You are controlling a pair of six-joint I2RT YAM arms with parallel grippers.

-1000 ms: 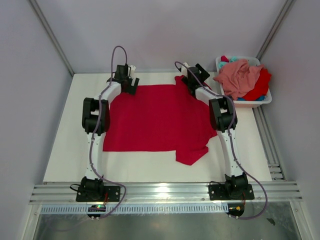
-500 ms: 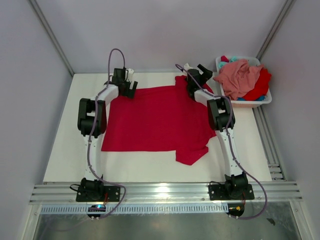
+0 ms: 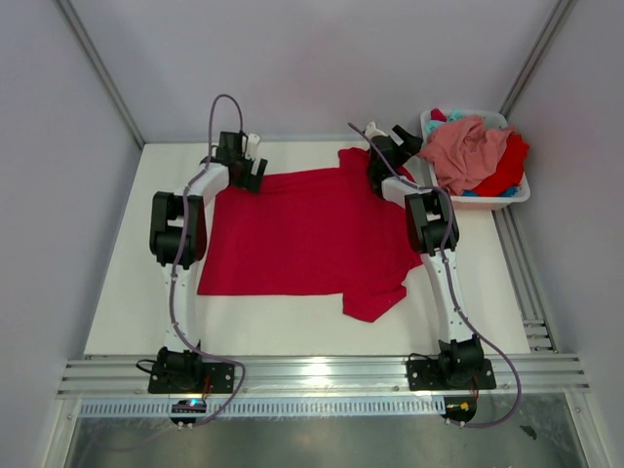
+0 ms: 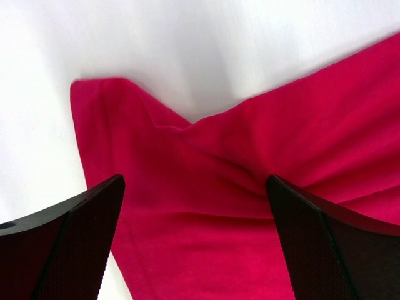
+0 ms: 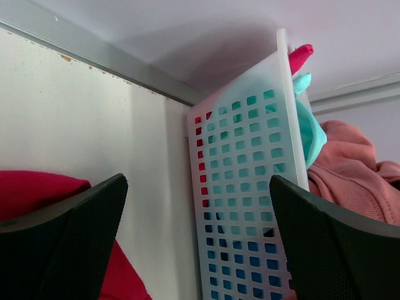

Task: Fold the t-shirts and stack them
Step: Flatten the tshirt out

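Red t-shirt [image 3: 307,234] spread flat on table; salmon, red, teal t-shirts [image 3: 473,151] heaped in basket.

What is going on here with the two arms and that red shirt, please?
A red t-shirt lies spread out on the table, not yet folded. The left arm has its jaws open over the shirt's far left corner, holding nothing. The right arm, jaws also open, faces the white basket, where more shirts wait.

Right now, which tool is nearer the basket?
Right. The right tool hangs just beside the basket; the left tool is over the far-left corner of the red t-shirt.
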